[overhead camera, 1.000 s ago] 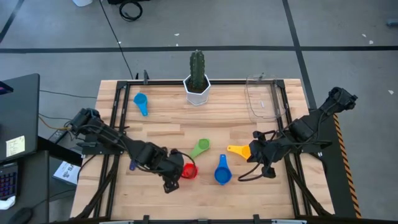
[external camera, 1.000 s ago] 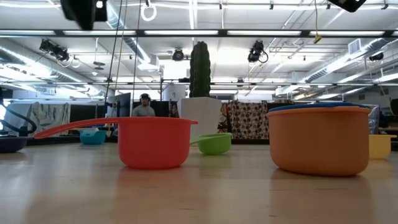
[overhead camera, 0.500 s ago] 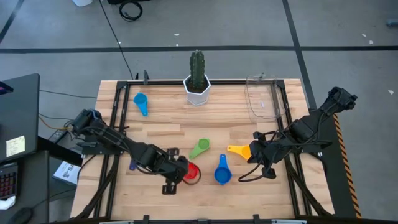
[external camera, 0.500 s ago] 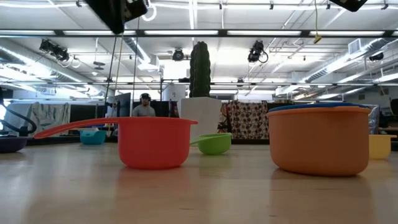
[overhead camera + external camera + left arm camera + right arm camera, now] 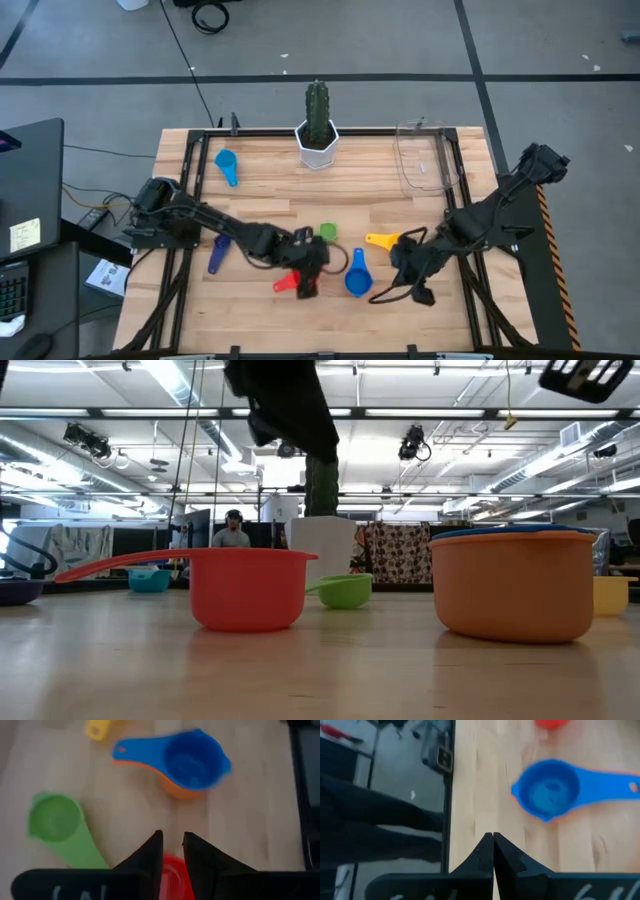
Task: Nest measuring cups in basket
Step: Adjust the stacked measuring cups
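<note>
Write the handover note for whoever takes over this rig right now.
Left gripper: slightly open over the red cup, holding nothing.
Right gripper: shut, empty, just beside the blue cup.
Cups: blue already sits nested in the orange cup; green cup and yellow cup mid-table; light blue cup at far left; purple cup at the left edge.
Basket: far right corner, nothing in it.
Done: one pair nested.
Left: nest the others and put the stack in the basket.
</note>
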